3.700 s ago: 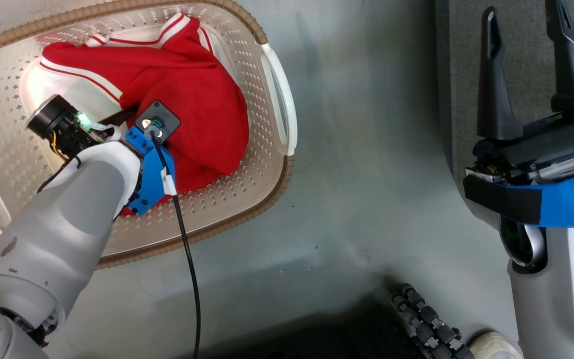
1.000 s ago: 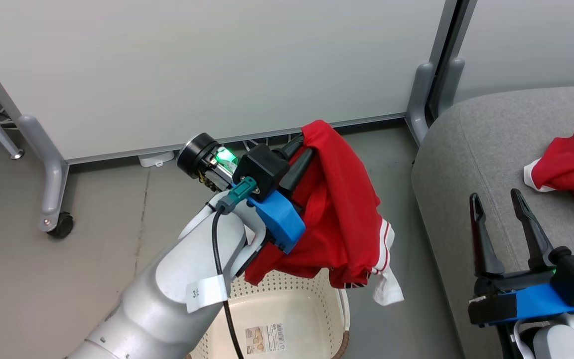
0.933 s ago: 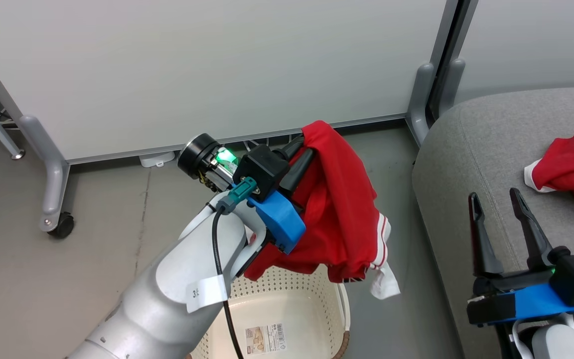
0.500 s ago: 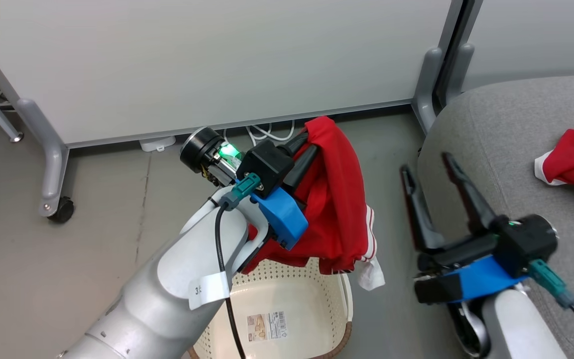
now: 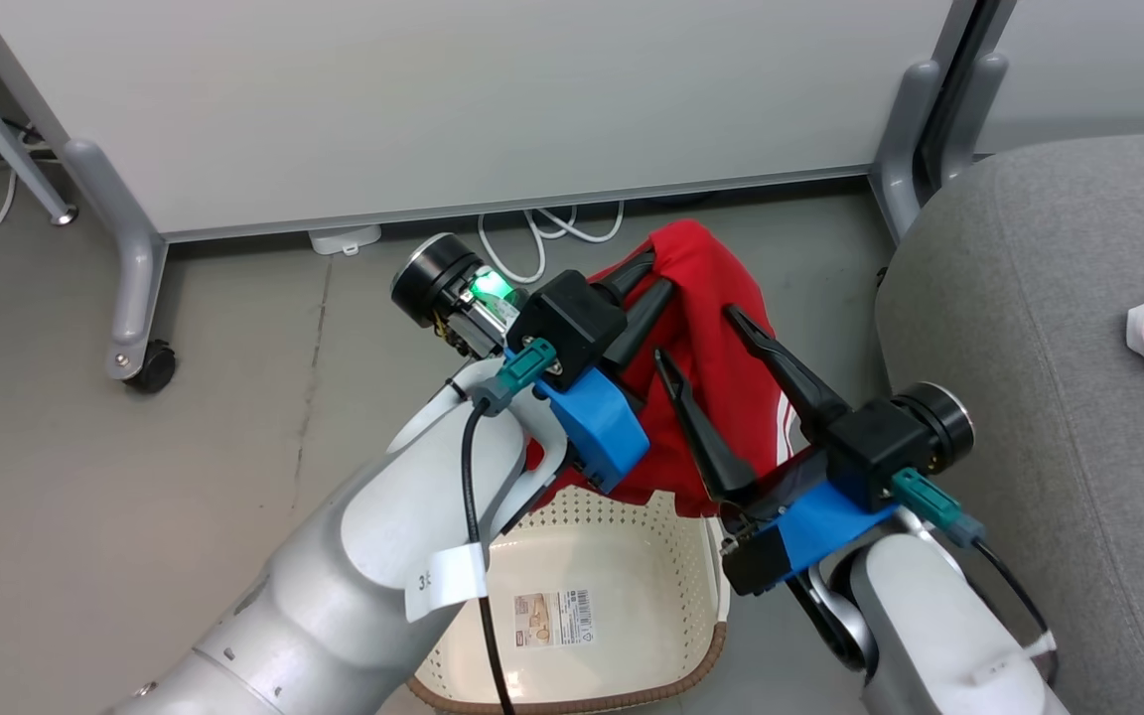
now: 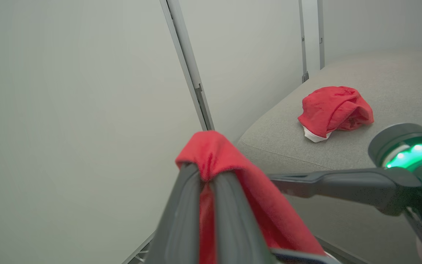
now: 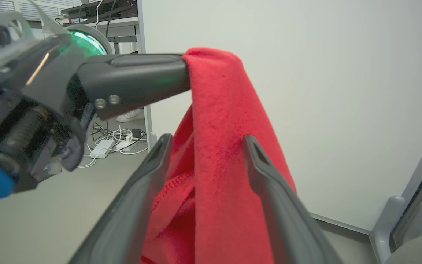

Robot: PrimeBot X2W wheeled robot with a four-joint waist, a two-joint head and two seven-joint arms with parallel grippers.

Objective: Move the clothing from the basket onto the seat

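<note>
the left gripper (image 5: 653, 280) is clamped shut on a fold of the red garment (image 5: 716, 273), holding it in the air above the basket (image 5: 676, 586) so the cloth hangs clear of the rim, likely for the carry to the seat (image 5: 1049, 348) close by. the right gripper (image 5: 696, 336) stands wide open and grips nothing, its fingers framing the hanging cloth, seemingly to take a second hold. the fabric is bright red, soft and fleecy, with white striped trim. another red garment (image 6: 333, 110) lies on the seat.
</note>
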